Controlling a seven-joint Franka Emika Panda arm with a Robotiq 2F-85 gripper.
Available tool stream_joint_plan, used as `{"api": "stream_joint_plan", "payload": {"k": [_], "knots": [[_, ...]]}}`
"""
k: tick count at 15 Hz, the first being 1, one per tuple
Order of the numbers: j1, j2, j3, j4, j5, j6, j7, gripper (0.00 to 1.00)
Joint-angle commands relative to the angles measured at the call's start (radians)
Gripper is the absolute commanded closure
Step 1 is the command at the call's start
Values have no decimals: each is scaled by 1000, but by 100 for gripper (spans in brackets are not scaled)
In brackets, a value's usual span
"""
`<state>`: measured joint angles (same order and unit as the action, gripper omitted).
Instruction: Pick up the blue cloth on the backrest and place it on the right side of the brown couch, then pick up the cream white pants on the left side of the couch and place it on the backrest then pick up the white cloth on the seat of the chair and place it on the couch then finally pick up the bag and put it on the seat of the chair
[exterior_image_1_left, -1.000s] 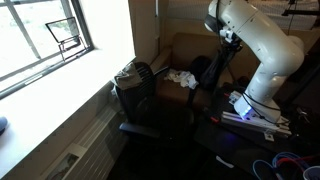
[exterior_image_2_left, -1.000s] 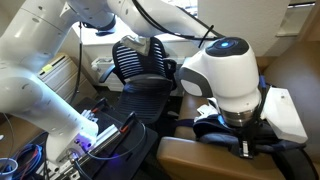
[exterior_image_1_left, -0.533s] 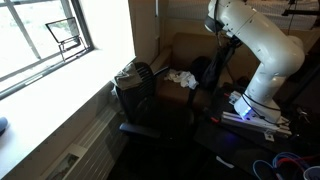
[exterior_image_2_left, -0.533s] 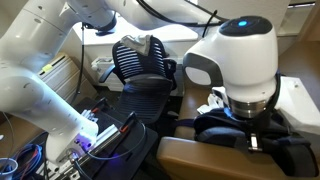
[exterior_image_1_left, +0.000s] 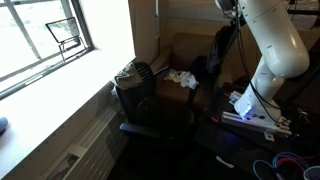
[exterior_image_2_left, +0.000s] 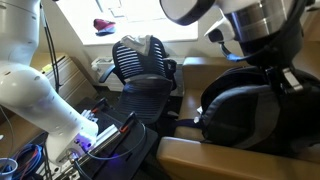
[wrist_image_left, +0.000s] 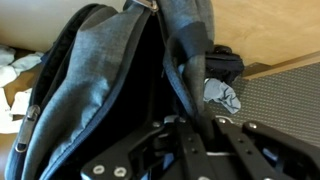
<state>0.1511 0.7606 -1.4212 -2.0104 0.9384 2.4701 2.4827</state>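
My gripper (wrist_image_left: 185, 128) is shut on a strap of the dark grey bag (wrist_image_left: 90, 90) and holds its top up, its bottom still on the brown couch (wrist_image_left: 270, 40). The bag shows in both exterior views (exterior_image_1_left: 216, 58) (exterior_image_2_left: 245, 112), its bottom on the couch seat. A small blue-grey cloth (wrist_image_left: 222, 95) lies on the floor below. A white cloth (exterior_image_1_left: 182, 78) lies on the couch seat near the black chair (exterior_image_1_left: 135, 92). The chair's seat (exterior_image_2_left: 145, 90) looks bare.
A pale garment (exterior_image_2_left: 150, 45) hangs over the chair's backrest. A window and sill (exterior_image_1_left: 50, 70) run along one side. Cables and an electronics box (exterior_image_1_left: 250, 108) lie by the robot base. The couch armrest (exterior_image_2_left: 220, 160) is close under the bag.
The arm has risen and the bag's top has gone up with it, its bottom still on the couch seat. The chair and cloths have not moved.
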Motion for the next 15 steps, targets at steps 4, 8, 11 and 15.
{"api": "stream_joint_plan", "payload": {"k": [4,8,11,15], "knots": [[69,-167,-12,-49,-223,45,73,84],[136,-191,-25,-51,-284,94,104,96],[355,-171,-150,-92,-411,181,151,96],[669,-160,-321,-136,-492,212,111,96]]}}
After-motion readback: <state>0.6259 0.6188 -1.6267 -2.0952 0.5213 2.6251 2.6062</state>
